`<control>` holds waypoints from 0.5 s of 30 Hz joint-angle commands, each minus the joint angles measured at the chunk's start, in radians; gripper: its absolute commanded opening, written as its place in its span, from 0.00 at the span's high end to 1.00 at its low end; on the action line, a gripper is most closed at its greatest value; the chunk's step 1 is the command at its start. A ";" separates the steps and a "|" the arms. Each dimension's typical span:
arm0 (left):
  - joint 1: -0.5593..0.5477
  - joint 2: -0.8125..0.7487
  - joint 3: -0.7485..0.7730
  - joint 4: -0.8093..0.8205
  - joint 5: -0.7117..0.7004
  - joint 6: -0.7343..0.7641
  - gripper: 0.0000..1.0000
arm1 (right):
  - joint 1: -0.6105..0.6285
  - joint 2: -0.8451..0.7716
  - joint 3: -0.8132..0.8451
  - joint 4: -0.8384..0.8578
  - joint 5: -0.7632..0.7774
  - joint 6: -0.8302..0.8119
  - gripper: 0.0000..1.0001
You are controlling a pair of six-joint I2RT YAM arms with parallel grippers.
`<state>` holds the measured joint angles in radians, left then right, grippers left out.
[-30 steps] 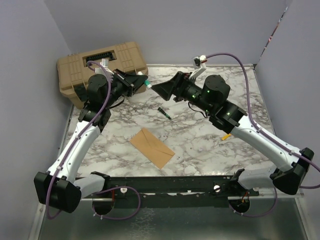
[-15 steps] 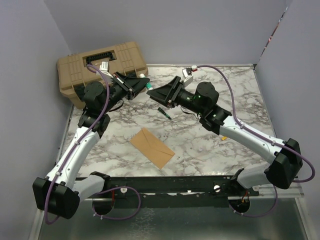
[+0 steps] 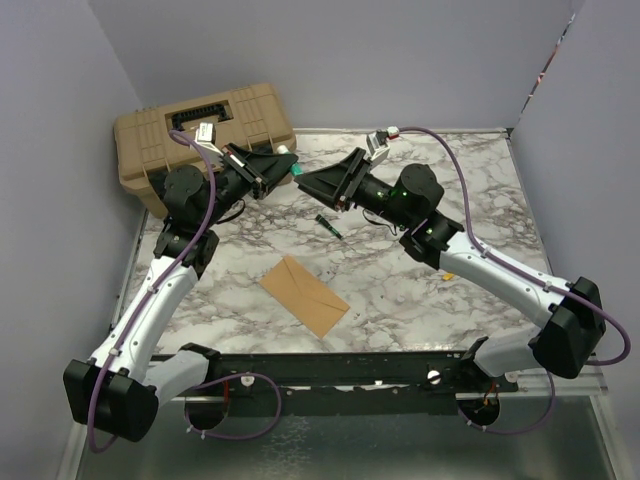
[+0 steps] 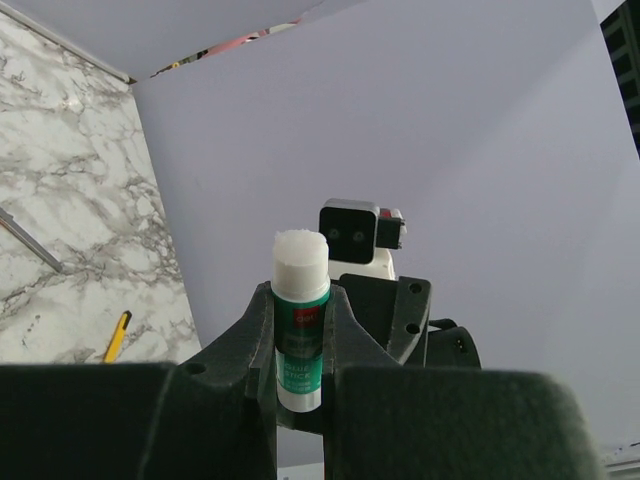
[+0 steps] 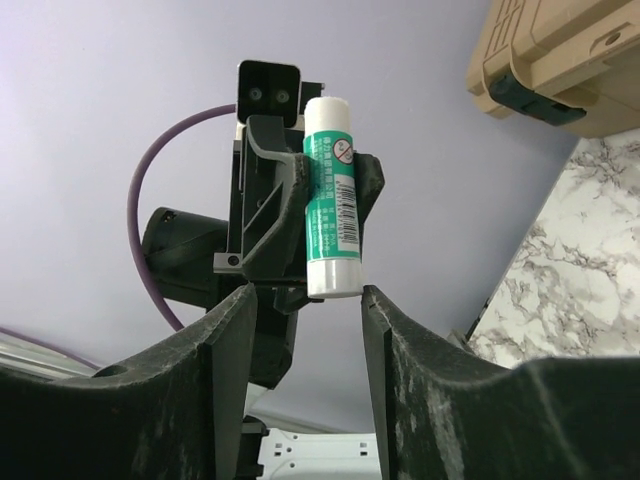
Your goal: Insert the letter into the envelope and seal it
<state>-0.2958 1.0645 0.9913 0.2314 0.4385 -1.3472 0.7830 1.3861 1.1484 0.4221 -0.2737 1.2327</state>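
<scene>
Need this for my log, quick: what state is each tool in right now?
Left tool: shut on the glue stick.
Right tool: open, straddling the glue stick's near end, not clamped on it.

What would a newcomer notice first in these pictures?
The two arms come nose to nose over the far middle of the marble table. The left gripper is clamped on a green-and-white glue stick with its white tip bare, and the right gripper faces it with jaws open. Next come the brown envelope lying flat near the front middle, and the tan case in the far left corner.
</scene>
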 commanded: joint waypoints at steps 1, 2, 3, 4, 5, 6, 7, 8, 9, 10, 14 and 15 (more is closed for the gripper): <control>0.001 -0.020 -0.007 0.030 0.029 -0.007 1.00 | -0.008 0.007 -0.006 0.017 0.022 -0.006 0.54; 0.001 -0.019 -0.006 0.030 0.030 -0.009 1.00 | -0.007 0.007 -0.009 0.015 0.028 -0.012 0.55; 0.001 -0.018 -0.005 0.030 0.033 -0.009 1.00 | -0.008 0.006 -0.010 0.013 0.033 -0.020 0.55; 0.001 -0.018 -0.006 0.030 0.034 -0.011 1.00 | -0.008 0.007 -0.008 0.007 0.037 -0.028 0.55; 0.001 -0.020 -0.007 0.029 0.039 -0.017 1.00 | -0.011 0.009 -0.004 0.001 0.038 -0.036 0.55; 0.001 -0.020 -0.010 0.030 0.043 -0.020 1.00 | -0.013 0.013 0.002 -0.005 0.039 -0.045 0.55; 0.001 -0.020 -0.013 0.030 0.047 -0.022 1.00 | -0.015 0.017 0.007 -0.010 0.038 -0.053 0.55; 0.001 -0.021 -0.017 0.030 0.050 -0.022 1.00 | -0.018 0.022 0.011 -0.014 0.039 -0.062 0.55; 0.001 -0.023 -0.022 0.029 0.051 -0.023 1.00 | -0.020 0.027 0.018 -0.019 0.037 -0.068 0.55; 0.001 -0.025 -0.026 0.031 0.049 -0.024 1.00 | -0.022 0.032 0.025 -0.024 0.030 -0.078 0.56; 0.001 -0.028 -0.025 0.030 0.043 -0.031 1.00 | -0.022 0.055 0.065 -0.052 -0.015 -0.121 0.69; 0.001 -0.026 -0.019 0.030 0.042 -0.030 1.00 | -0.023 0.058 0.069 -0.057 -0.025 -0.133 0.74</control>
<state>-0.2958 1.0603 0.9691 0.2440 0.4587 -1.3693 0.7650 1.4204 1.1698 0.4004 -0.2592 1.1652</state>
